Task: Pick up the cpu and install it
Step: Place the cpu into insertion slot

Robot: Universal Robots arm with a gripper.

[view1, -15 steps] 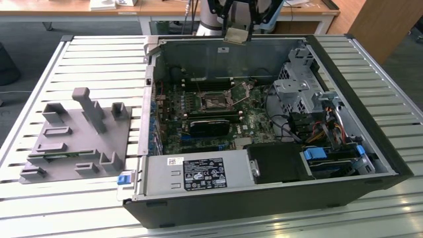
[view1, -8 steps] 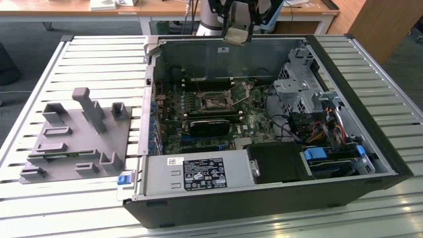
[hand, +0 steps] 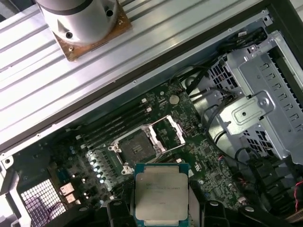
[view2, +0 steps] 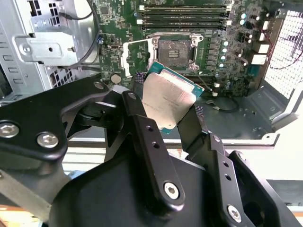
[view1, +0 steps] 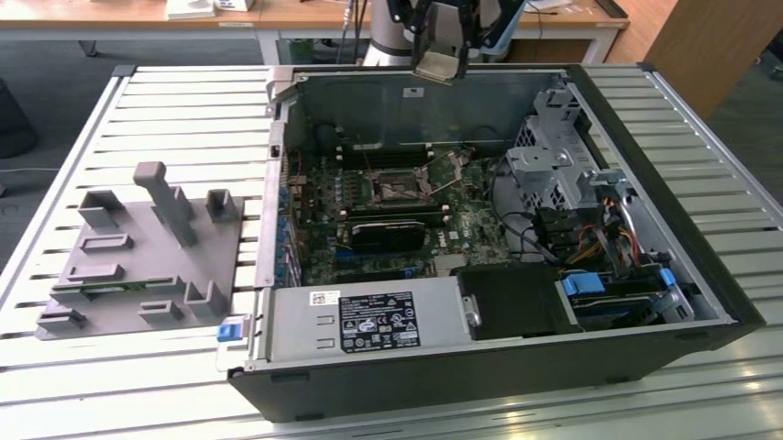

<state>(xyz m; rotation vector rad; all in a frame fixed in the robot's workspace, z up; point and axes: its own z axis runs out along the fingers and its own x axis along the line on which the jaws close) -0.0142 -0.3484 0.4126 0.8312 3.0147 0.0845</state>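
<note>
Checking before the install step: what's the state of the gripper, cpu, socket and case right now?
gripper: jaws shut on the cpu, up above the case.
cpu: held by its edges, metal top showing, not yet in the socket.
socket: empty.
retention frame: swung open beside the socket.
case: lying on its side, side panel off, interior exposed.

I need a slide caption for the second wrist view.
Gripper holding the cpu, open motherboard socket visible beyond it.
</note>
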